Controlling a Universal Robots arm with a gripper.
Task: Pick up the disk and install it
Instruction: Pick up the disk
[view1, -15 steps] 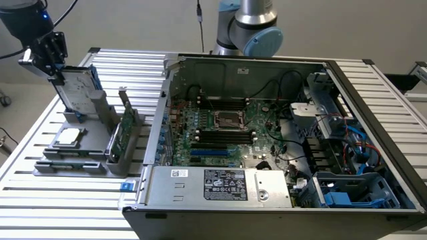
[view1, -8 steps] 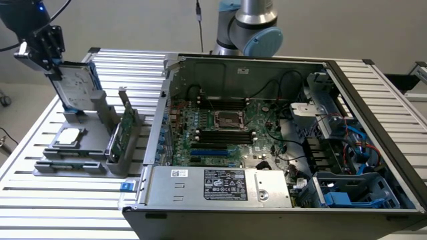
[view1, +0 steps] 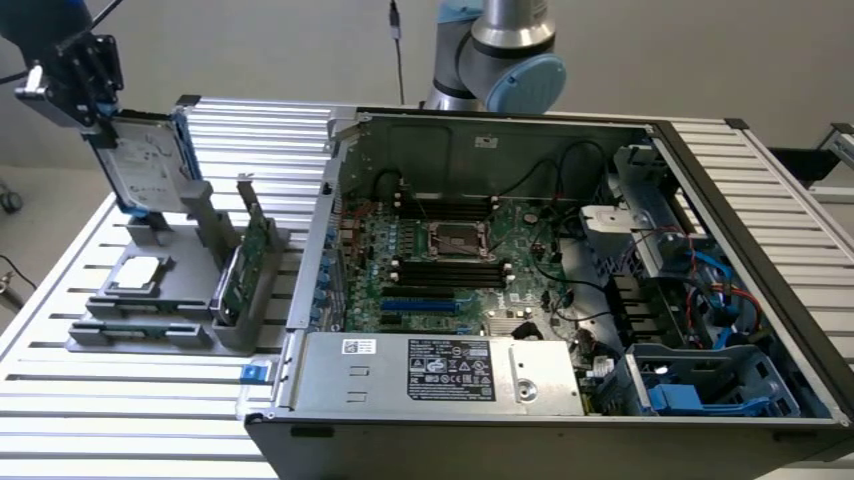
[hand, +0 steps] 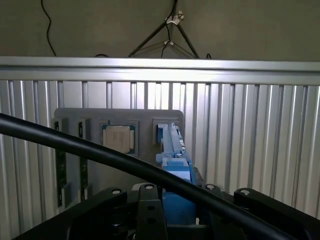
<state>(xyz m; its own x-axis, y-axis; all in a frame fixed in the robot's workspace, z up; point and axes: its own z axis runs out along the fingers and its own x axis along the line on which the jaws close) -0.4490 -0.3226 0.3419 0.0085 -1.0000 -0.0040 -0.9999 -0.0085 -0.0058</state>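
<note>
Exterior view: gripper (view1: 100, 128) sits at the far corner of the slatted aluminium table (view1: 80, 400), on the exterior view's left, above the grey fixture (view1: 134, 330). The fingers are closed on the top edge of the disk (view1: 147, 165). The disk stands on edge, nearly upright with a slight lean, white label facing the camera and the blue carrier visible along its side. Its lower end is at the fixture's rear upright slot; cannot tell whether it is seated there or just clear of it. On the same fixture: the small square chip (view1: 140, 272) lies flat in its pocket, and the green circuit card (view1: 240, 275) stands on edge in the slot nearest the open computer case (view1: 534, 140). The case lies on its side just beside the fixture, with the motherboard (view1: 441, 250) exposed and the power supply (view1: 441, 370) along the near edge. Arm base (view1: 501, 50) is behind the case. Wrist view: gripper (hand: 176, 212) has the blue carrier of the disk (hand: 175, 170) between its black fingers, running down towards the fixture (hand: 145, 117); the chip (hand: 118, 137) lies beside that slot. A black cable (hand: 75, 147) crosses the foreground.
</note>
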